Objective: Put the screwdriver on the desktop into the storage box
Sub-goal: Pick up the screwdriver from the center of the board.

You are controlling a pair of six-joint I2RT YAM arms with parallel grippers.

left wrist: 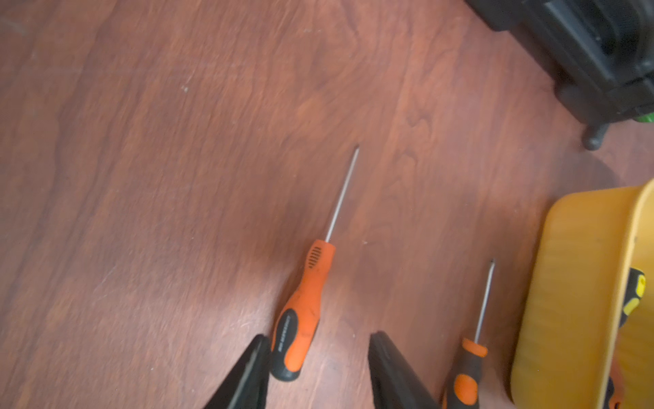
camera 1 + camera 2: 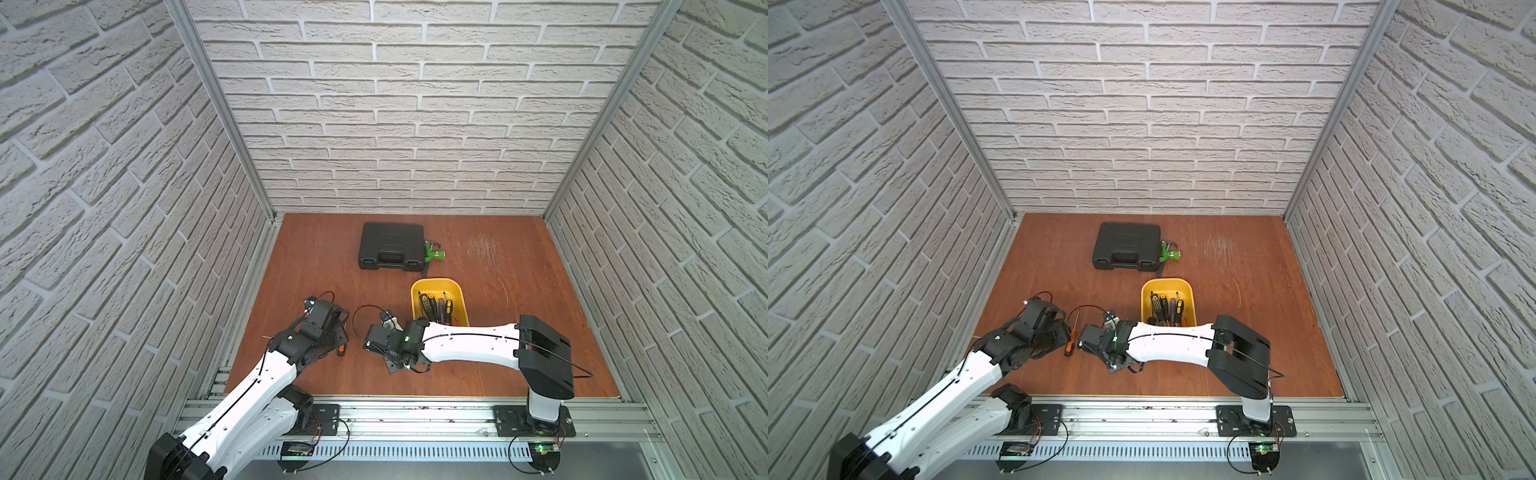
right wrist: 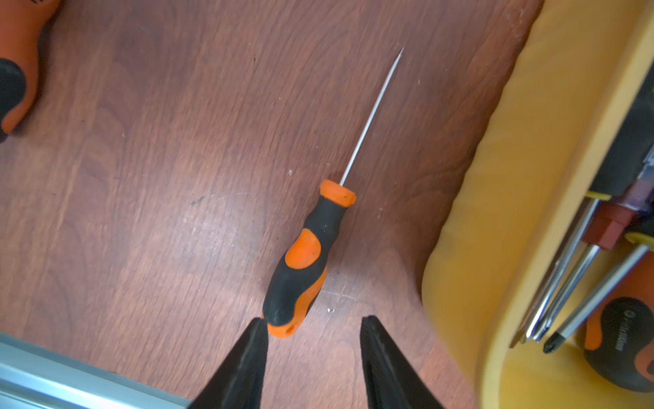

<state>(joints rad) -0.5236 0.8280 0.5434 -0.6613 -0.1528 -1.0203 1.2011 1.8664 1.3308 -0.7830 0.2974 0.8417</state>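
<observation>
At the left, the left end effector hangs low over the reddish wood-grain surface. It is released, with its two black fingers spread apart. Between them lies the butt of an orange screwdriver with a black end cap. The handle sits close against one finger and clear of the other, and the thin shaft points away from the end effector. In a top view this tool lies flat on the surface in the gap between the two wrists.

Further right, a smaller screwdriver with a black-and-orange handle also lies flat on the surface. It is near the outer wall of the yellow storage box but not touching it. The right end effector is released too: its fingers stand apart, the handle's butt lies just at one fingertip, and nothing is pinched. Both top views hide this tool under the right wrist.

Farther back, a closed black tool case rests with a green tool at its right side. The storage box stands nearer the robot and holds several other screwdrivers. Right of the case is a pale scratched patch.
</observation>
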